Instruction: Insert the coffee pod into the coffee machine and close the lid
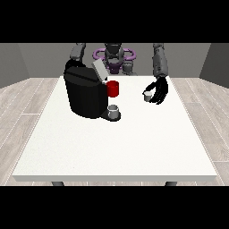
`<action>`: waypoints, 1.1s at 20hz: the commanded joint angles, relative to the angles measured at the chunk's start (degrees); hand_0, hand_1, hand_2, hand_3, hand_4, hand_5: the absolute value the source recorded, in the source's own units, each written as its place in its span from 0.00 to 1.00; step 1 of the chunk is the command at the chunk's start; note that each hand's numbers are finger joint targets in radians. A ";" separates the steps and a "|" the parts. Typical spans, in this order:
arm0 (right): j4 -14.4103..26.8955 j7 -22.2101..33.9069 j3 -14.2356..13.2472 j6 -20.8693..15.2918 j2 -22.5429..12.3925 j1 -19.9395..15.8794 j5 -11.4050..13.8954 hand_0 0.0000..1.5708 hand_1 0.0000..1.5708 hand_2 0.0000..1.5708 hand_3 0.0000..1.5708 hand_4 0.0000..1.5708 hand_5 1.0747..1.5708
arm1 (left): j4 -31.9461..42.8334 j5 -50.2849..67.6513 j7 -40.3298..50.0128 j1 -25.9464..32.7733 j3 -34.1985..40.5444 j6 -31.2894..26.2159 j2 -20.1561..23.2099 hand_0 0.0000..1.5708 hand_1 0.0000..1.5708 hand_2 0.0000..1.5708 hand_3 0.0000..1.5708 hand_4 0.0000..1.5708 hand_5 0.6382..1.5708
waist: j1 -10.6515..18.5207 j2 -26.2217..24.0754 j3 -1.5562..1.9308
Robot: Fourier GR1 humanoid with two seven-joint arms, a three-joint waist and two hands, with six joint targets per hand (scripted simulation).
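Front view: pod at the hand on the view's right, machine lid up.

You have the coffee pod point(146, 95), a small pale cup, just off the table with the fingers of the hand at the view's right point(159, 92) curled beside it; whether they pinch it, you cannot tell. Judge it light, rigid and smooth-walled, so take it by the sides under the rim. The coffee machine point(85, 93) stands well apart at the left, its lid point(99, 70) tilted open. The other hand is hidden behind it.
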 commanded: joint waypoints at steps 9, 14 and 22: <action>2.58 -2.07 -1.36 0.97 -0.34 -2.15 -1.20 0.00 0.00 0.00 0.00 0.27 1.00 | 4.66 -7.66 -1.72 -2.12 -2.38 5.71 0.29 0.65 0.65 0.71 0.57 0.18 1.00 | 0.44 1.55 -0.02; 4.05 -1.16 -3.86 2.53 -1.99 -2.18 -3.52 0.00 0.00 0.00 0.00 0.28 1.00 | 3.46 -6.46 -3.27 -5.64 -1.28 2.03 0.23 0.84 0.84 0.91 0.90 0.35 1.00 | -0.08 0.27 -0.01; 9.21 -1.35 -4.46 1.83 -2.07 -4.56 -2.81 0.00 0.00 0.00 0.00 0.28 1.00 | -1.04 -6.24 -2.50 -12.20 -2.55 -5.74 -0.16 0.84 0.84 0.88 0.86 0.37 1.00 | 1.60 -2.79 0.01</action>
